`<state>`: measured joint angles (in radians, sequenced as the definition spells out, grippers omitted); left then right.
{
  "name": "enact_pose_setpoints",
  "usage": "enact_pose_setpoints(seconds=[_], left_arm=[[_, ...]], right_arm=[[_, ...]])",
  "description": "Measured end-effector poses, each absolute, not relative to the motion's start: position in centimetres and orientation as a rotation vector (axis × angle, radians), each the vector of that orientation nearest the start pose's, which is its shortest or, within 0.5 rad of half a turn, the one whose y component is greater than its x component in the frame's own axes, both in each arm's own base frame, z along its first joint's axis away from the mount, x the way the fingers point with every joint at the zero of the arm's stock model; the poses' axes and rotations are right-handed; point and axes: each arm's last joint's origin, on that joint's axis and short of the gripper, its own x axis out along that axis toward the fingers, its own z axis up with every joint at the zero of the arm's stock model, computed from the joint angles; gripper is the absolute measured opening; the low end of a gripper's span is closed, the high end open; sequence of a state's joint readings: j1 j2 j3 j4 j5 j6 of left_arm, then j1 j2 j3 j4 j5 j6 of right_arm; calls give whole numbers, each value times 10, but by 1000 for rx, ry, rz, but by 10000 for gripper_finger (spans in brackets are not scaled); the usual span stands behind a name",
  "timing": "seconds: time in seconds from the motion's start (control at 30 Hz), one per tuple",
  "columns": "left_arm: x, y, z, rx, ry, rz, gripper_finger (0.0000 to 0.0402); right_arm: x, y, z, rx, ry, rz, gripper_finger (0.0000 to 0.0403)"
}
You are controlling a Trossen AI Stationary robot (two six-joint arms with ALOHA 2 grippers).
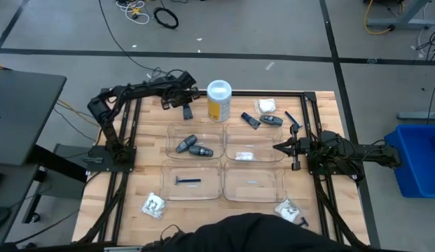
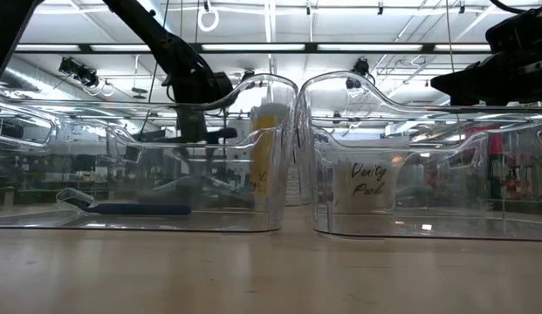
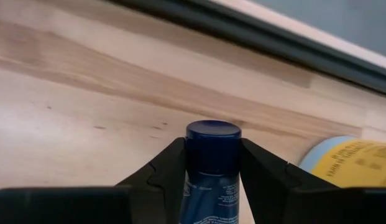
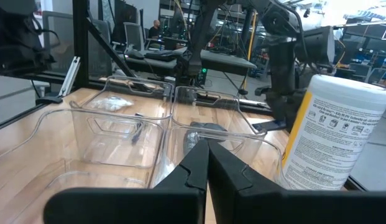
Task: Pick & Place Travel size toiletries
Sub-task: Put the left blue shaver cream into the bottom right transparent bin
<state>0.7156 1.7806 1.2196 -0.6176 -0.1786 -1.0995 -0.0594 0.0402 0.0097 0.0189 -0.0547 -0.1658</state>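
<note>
**Left gripper clamps a dark blue tube at the table's far edge**

The left gripper (image 1: 187, 106) sits at about eleven o'clock on the wooden table (image 1: 150, 133), and its wrist view says it all: both dark fingers (image 3: 165, 174) press against the sides of a dark blue flat tube with a round cap (image 3: 212, 165), grasped firmly. The tube's lower body is cut off by the frame edge. Just beside it, at twelve o'clock, stands the tall yellow canister with a white lid (image 1: 218, 100), only partly seen from that wrist.

Over at three o'clock the right gripper (image 1: 279, 147) hangs beside the far right clear plastic rectangular tray (image 1: 253, 143), fingers pressed together, nothing between them.

Four trays fill the centre. The far left one (image 1: 195, 141) holds two grey oval sticks (image 1: 191, 146), lying close together. The near left tray (image 1: 192, 181) holds a thin blue disposable razor (image 1: 187, 182). A white crinkly packet (image 1: 245, 155) lies in the far right tray; what is in the near right tray (image 1: 253, 184) is too faint to name.

More toiletries lie loose at one o'clock: a grey stick, a dark blue flat tube, a white packet (image 1: 266, 106) and a blue razor (image 1: 292, 120). Packets also lie at seven o'clock (image 1: 154, 205) and five o'clock (image 1: 290, 209), the latter partly hidden by a dark shape (image 1: 252, 234) at the near edge.
</note>
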Motion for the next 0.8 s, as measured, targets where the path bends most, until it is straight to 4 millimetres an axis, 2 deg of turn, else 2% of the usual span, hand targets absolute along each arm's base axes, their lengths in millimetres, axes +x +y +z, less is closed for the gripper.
enact_pose_setpoints(seconds=[0.5,0.8], left_arm=[[247,222,247,-1037,585,1233,135],[245,218,256,-956,631,1130,135]], right_arm=[[99,-4,166,-165,12,-3,12],[99,-4,166,-165,12,-3,12]])
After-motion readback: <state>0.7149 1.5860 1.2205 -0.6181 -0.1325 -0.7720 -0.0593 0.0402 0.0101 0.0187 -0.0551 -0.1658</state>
